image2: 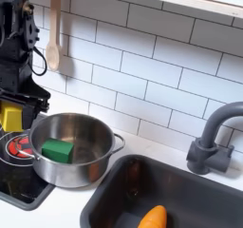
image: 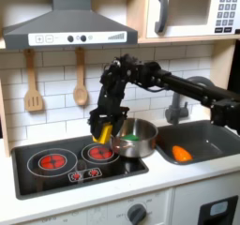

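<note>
In the first exterior view I've got the black gripper [image: 102, 127] hanging over the black two-burner toy stovetop [image: 56, 168], just above the right-hand red burner ring [image: 98, 153]. It's closed on a small yellow block [image: 101, 132], fingers pinching it from either side, and the block looks clear of the surface. At three o'clock from the block, just beside it, sits the shiny round steel pot [image: 137, 138] with a green block [image: 132, 136] inside. Further toward three o'clock, the dark sink basin [image: 202, 142] holds an orange carrot-shaped toy [image: 182, 154]. Two wooden utensils [image: 81, 91] hang on the tiled wall between ten and eleven o'clock.

Second exterior view now: the gripper sits at the left edge [image2: 13, 110], the yellow block [image2: 11, 117] between its fingers, near the pot's rim [image2: 95, 125] at nine o'clock. The green block [image2: 57, 150] rests on the pot floor.

My judgement: the grip is tight but high on the block, so I'd move slowly, keep the wrist vertical, and mind that rim.
</note>
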You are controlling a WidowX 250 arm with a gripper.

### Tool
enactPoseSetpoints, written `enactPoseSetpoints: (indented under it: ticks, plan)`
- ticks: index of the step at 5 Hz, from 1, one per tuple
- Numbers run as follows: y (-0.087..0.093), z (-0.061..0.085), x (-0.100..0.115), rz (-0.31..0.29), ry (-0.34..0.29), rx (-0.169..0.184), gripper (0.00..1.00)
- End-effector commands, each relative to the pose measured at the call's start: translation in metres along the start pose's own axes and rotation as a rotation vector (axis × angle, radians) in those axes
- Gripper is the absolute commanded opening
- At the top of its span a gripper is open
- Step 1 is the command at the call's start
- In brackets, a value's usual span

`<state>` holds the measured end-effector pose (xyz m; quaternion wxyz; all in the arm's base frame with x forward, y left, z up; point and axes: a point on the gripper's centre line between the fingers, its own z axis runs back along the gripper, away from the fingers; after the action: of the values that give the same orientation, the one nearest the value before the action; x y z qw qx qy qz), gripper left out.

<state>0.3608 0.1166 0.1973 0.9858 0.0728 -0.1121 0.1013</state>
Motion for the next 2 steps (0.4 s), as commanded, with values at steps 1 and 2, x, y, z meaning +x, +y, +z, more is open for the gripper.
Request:
enactPoseSetpoints:
  ticks: [1, 2]
  plan:
    - [0.0108, -0.0114, 0.0118, 0.018, 0.012, 0.005, 0.00]
    - [0.0151, -0.0154, 0.0128, 0.031, 0.023, -0.002, 0.00]
